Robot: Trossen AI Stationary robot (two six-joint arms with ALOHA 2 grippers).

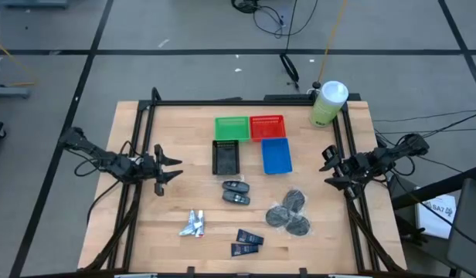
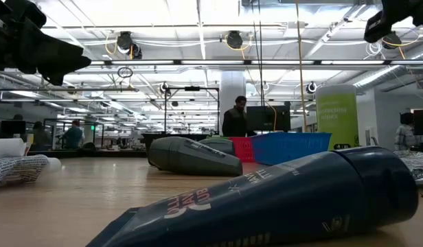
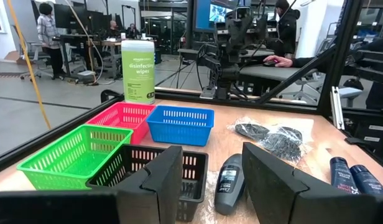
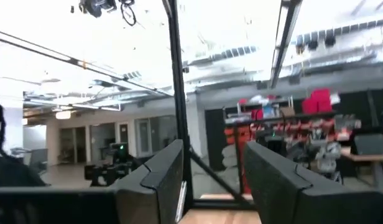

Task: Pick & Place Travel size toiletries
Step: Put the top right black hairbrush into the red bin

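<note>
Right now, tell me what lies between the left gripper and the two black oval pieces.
High view: only bare wooden table separates the open left gripper from the black oval pieces. The black bin sits just beyond that line.

- Green bin (image 1: 231, 127), red bin (image 1: 266, 127), blue bin (image 1: 276, 155), black bin (image 1: 226, 157)
- Dark navy packets (image 1: 246, 243)
- Silver-white tubes (image 1: 193, 225)
- Pale-green bottle (image 1: 327, 105), white cap
- Light wood-grain table (image 1: 176, 193)

A: What are the arms like?
B: Both matte black and jointed, with loose black cables looping off their outer links.
A: And the fingers?
B: Broad, dark, angular slabs with blunt, bevelled tips (image 3: 161, 176).
</note>
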